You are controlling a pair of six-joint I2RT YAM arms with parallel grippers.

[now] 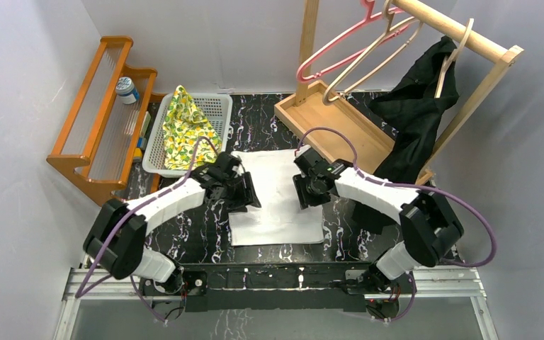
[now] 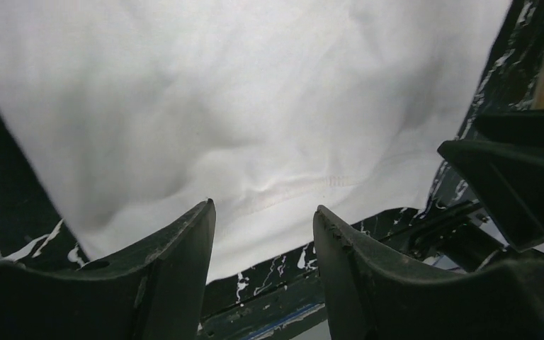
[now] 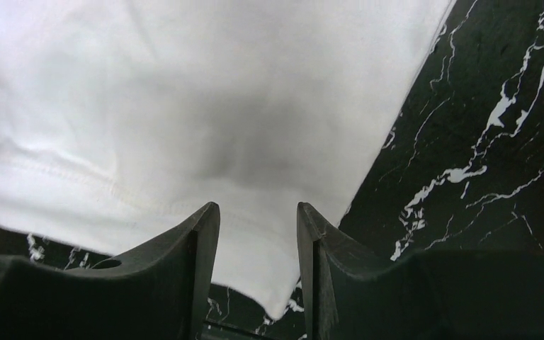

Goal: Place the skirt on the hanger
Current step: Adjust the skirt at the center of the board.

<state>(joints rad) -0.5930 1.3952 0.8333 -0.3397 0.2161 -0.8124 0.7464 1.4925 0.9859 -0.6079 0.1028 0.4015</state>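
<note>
A white skirt (image 1: 276, 195) lies flat on the black marble table, between my two grippers. My left gripper (image 1: 246, 193) is at the skirt's left edge, open and empty; in the left wrist view (image 2: 263, 212) the white cloth (image 2: 241, 106) fills the space ahead of its fingers. My right gripper (image 1: 303, 191) is at the skirt's right edge, open and empty; the right wrist view (image 3: 257, 212) shows the skirt (image 3: 184, 106) and its corner under the fingers. Pink and beige hangers (image 1: 358, 49) hang from the wooden rail (image 1: 460, 32) at the back right.
A black garment (image 1: 418, 106) hangs on the rail over the rack's wooden base tray (image 1: 326, 117). A white basket (image 1: 216, 113) with a yellow patterned cloth (image 1: 183, 127) stands at the back left. An orange wooden rack (image 1: 103, 120) with a small jar (image 1: 126, 90) stands at far left.
</note>
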